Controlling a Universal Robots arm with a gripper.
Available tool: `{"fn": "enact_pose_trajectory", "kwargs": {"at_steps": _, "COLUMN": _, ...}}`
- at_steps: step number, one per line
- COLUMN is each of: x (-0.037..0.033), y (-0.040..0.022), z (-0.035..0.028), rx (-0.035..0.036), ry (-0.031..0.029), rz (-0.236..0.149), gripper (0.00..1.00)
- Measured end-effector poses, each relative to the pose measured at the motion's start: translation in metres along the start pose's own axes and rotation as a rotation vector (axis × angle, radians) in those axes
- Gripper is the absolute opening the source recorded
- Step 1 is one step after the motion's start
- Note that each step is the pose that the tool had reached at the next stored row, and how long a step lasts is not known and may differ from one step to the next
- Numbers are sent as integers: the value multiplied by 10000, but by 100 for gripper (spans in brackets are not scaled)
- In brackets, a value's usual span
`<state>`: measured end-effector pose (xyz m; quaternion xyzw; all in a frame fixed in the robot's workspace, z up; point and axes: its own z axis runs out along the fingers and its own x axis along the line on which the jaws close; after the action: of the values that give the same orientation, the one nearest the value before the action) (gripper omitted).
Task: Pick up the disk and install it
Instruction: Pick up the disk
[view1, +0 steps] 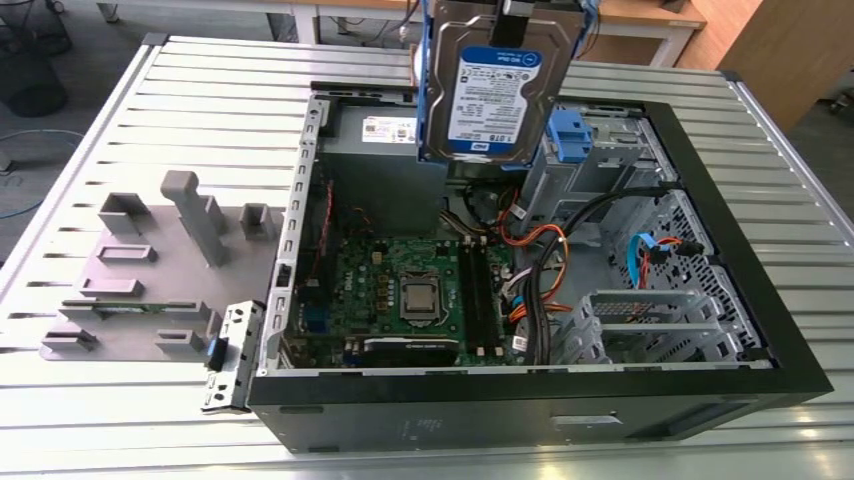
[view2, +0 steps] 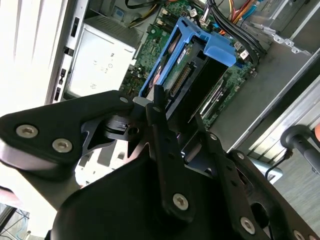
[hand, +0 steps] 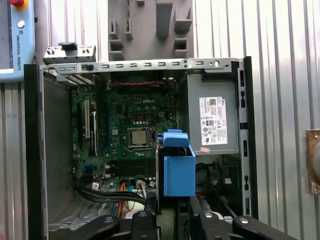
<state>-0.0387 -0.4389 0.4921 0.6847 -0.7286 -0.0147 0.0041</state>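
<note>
The end effector (view1: 515, 14) is clamped on the disk (view1: 487, 90), suspending it upright above the computer case (view1: 534, 395), presumably to clear the case walls and cables (view1: 537, 300).

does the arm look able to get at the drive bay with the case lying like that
Probably yes. The case lies open on top, and the drive bay sits uncovered beside the disk, which the gripper holds over the case. The cables lie lower down, clear of the bay.

The disk (view1: 487, 85) above the case (view1: 534, 405); fixture plate (view1: 174, 282) beside the case, toward the exterior view's left.
</note>
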Motion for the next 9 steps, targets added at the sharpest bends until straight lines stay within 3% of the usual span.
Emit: {"fn": "enact_pose_trajectory", "kwargs": {"at_steps": 9, "x": 107, "y": -7, "z": -2, "rx": 0, "ry": 0, "rz": 0, "gripper": 35}}
